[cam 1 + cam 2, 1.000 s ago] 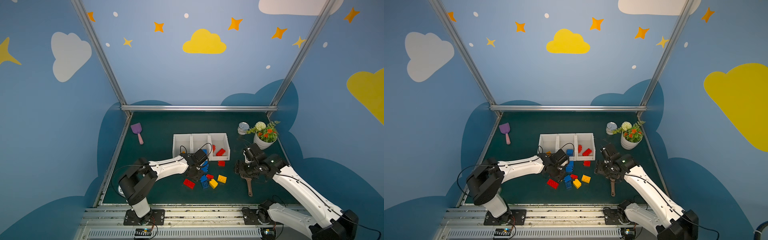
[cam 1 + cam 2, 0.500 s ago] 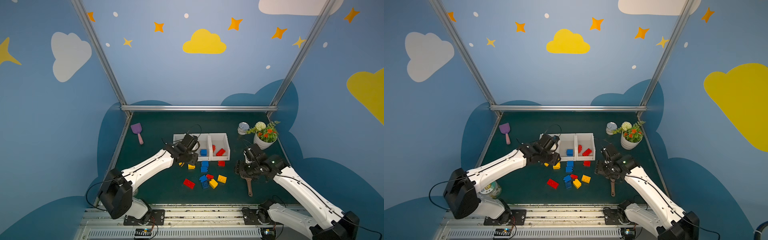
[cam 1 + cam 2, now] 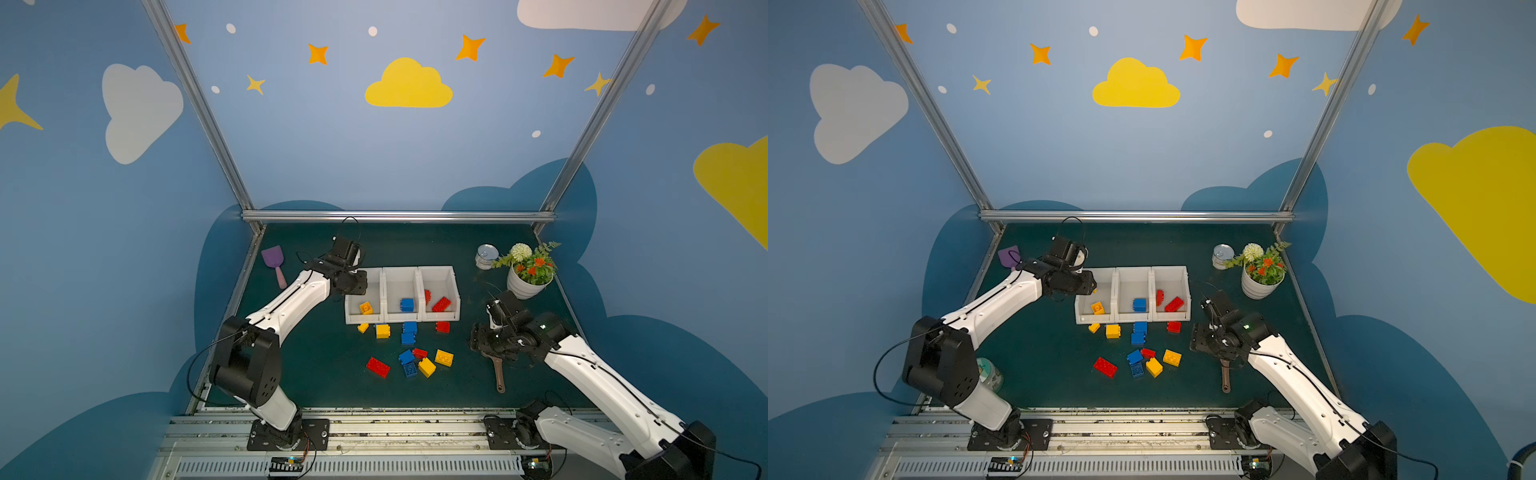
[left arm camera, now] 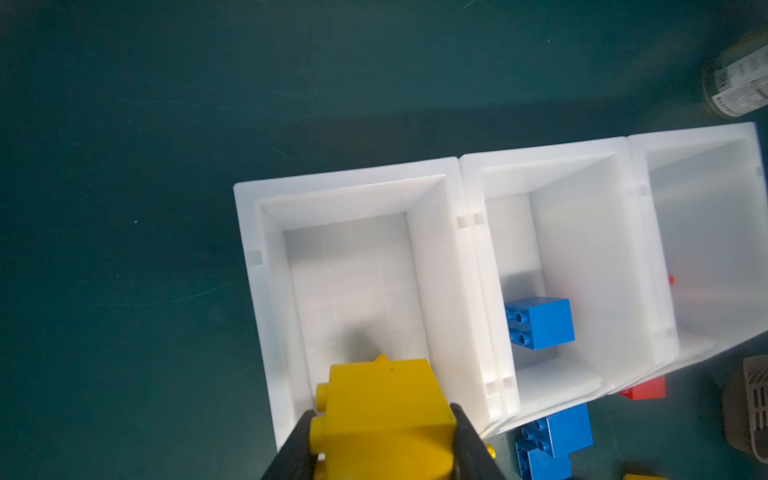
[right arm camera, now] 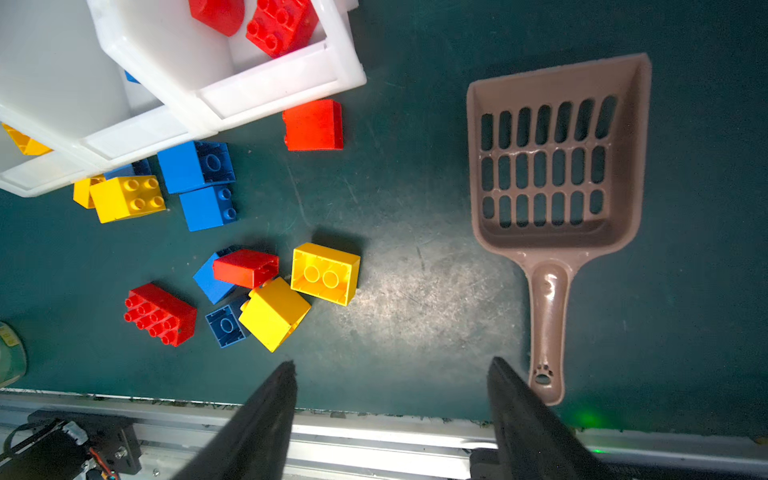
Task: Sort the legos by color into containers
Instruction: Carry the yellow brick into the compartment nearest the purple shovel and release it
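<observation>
My left gripper [image 4: 382, 413] is shut on a yellow lego [image 4: 384, 384] and holds it above the near end of the left bin of the three white containers [image 3: 401, 269]. In both top views this gripper [image 3: 355, 284] hangs at that bin's left wall. The left bin holds a yellow lego [image 3: 365, 308], the middle one a blue lego [image 3: 407, 304], the right one red legos [image 3: 440, 304]. Several loose yellow, blue and red legos [image 3: 409, 357] lie on the mat in front of the bins. My right gripper [image 5: 392, 363] is open and empty over bare mat, right of the pile.
A brown slotted scoop [image 5: 552, 166] lies just right of my right gripper. At the back stand a purple scoop [image 3: 274, 261], a clear jar [image 3: 485, 256] and a white flower pot [image 3: 524, 286]. A greenish can [image 3: 989, 374] sits at the front left. A metal rail [image 5: 374, 436] edges the mat's front.
My left arm has swung from the loose pile back and to the left, carrying the yellow lego over the left bin. The right arm has stayed put.
</observation>
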`<state>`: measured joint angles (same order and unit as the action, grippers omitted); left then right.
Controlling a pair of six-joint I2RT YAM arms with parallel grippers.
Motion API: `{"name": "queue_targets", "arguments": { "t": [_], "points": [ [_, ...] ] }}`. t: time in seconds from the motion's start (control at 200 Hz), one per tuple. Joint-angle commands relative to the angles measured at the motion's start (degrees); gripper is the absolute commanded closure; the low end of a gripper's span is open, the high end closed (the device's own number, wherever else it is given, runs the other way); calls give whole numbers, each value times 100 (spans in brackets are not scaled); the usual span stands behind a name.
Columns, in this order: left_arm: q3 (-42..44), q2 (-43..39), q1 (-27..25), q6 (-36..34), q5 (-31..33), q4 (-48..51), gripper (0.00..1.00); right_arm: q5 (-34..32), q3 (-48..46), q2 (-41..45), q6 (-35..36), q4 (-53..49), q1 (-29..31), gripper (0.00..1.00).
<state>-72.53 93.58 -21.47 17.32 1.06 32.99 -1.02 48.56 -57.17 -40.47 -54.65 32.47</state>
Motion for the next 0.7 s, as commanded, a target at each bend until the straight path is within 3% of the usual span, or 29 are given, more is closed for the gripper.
{"name": "queue_targets", "arguments": {
  "t": [0.0, 0.09, 0.215, 0.305, 0.696],
  "points": [
    [-114, 88, 34, -3, -115, 3, 57, -115, -87, 216, 66, 86, 23, 27],
    [-136, 157, 37, 61, -154, -49, 54, -128, -201, 342, 112, 183, 25, 28],
    [-165, 172, 39, 26, -328, -55, 41, -126, -262, 508, 131, 249, 24, 26],
    [-157, 122, 43, 8, -404, -54, 38, -187, -261, 582, 136, 214, 23, 26],
    [170, -397, 39, 163, -605, -167, 34, -167, -345, 674, 122, 249, 26, 26]
  ]
}}
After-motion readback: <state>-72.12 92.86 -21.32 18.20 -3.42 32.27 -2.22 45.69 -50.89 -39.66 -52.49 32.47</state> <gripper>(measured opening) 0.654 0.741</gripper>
